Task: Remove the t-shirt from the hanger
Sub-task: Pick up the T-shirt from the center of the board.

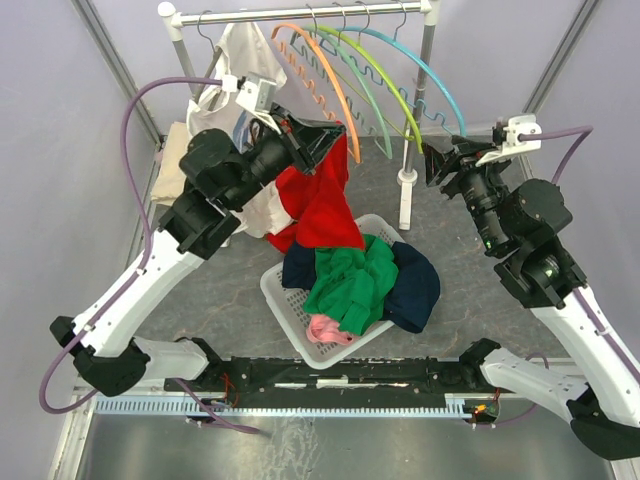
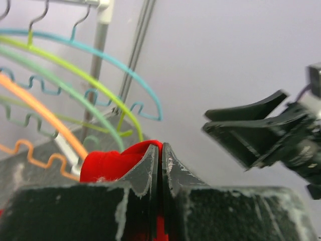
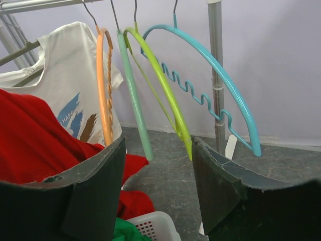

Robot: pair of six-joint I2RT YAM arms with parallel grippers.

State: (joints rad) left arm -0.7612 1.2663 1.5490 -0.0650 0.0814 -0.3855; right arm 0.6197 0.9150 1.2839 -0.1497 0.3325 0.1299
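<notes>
4 hangers (image 3: 133, 95) block the way under the rail (image 1: 300, 13).

In the left wrist view the red t-shirt (image 2: 113, 163) shows only as a small fold beyond the pinched left end effector (image 2: 160, 150); the rest lies behind it. The right end effector (image 2: 206, 123) is blurred there, its body cut by the right edge. From above, heaped clothes (image 1: 350, 280) cover most of the basket (image 1: 276, 292), and the left arm (image 1: 215, 175) hides part of the white t-shirt (image 1: 243, 52).
</notes>
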